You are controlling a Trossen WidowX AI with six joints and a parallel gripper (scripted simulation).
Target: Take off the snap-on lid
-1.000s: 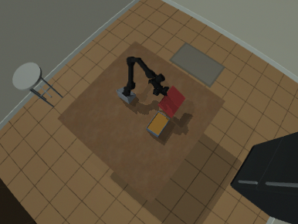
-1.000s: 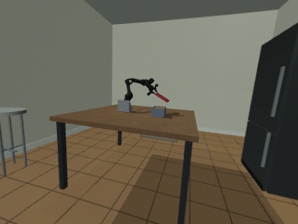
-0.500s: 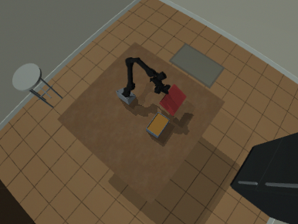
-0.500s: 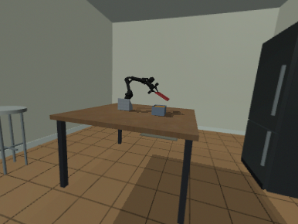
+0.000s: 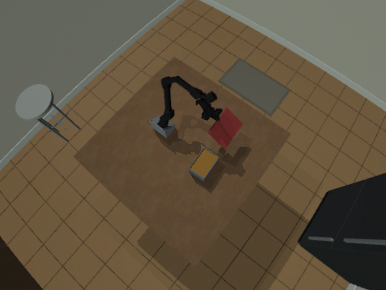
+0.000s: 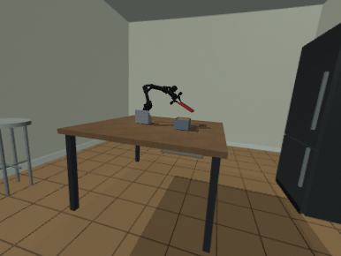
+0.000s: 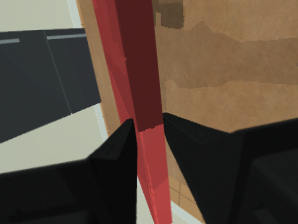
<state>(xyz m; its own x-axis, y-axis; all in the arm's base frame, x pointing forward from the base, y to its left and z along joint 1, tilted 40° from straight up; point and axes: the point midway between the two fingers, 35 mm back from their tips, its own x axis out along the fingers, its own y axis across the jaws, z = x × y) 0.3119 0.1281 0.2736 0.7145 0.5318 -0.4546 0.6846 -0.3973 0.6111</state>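
My gripper [image 5: 215, 115] [image 6: 178, 101] [image 7: 147, 121] is shut on the edge of the flat red lid [image 5: 226, 126] [image 6: 187, 106] [image 7: 134, 65] and holds it in the air, tilted, above the table. The lid is clear of the box and hangs beyond and to the right of it in the top view. The storage box [image 5: 204, 164] [image 6: 182, 123] stands open on the wooden table [image 5: 125, 165] [image 6: 132, 132], grey-blue walls with an orange inside. In the wrist view the lid runs edge-on between the two black fingers; the box is out of that view.
The arm's grey base [image 5: 163, 127] [image 6: 142, 116] stands on the table left of the box. A round stool [image 5: 34, 102] [image 6: 13, 124] stands off the table's left side. A black fridge [image 5: 350, 230] [image 6: 315, 128] stands to the right. A grey floor mat [image 5: 255, 86] lies beyond the table.
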